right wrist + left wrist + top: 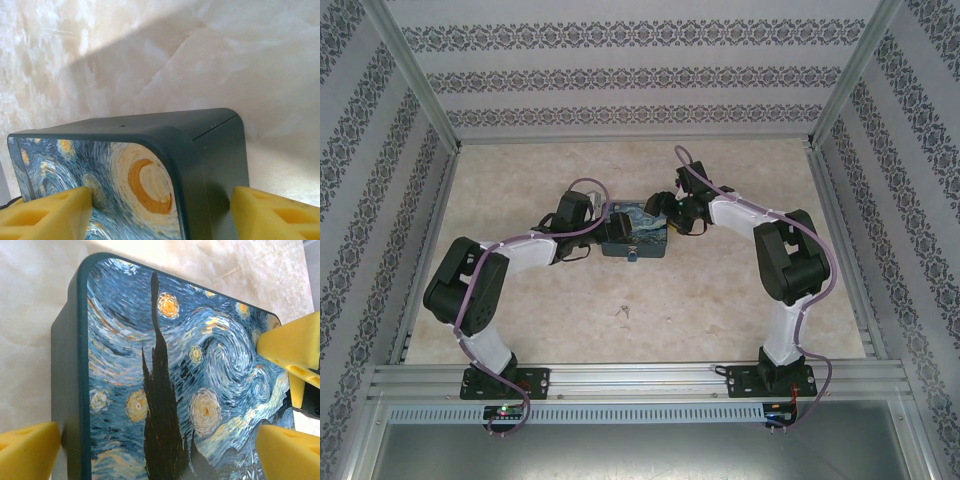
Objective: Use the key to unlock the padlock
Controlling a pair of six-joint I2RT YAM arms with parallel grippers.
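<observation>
**A:** Standing behind the rig here. What's on there, front to back?

**B:** Closest to me, at 6 o'clock, both arm bases are bolted to the edge of the table [520, 330]. Just past them a small thing [620, 312] lies on the marble, too tiny to say what it is. Then the padlock [632, 257], a tiny blue bit right at the 6 o'clock side of the starry-night tin [633, 238]. I can't make out its shackle from here.

**A:** And the jaws?

**B:** The left arm [470, 290] reaches in from 9 o'clock. The left jaws are spread wide over the tin, one yellow finger [27, 450] beside the dark side wall and the other [287, 452] over the painted lid. The right arm [785, 260] comes in from 3 o'clock. The right jaws are apart too, straddling a corner of the tin. One finger [45, 215] sits in front of the painted face, and the other [275, 215] is right beside the dark wall.

**A:** Further back?

**B:** Marble, then the patterned back wall [640, 60] at 12 o'clock.
</observation>
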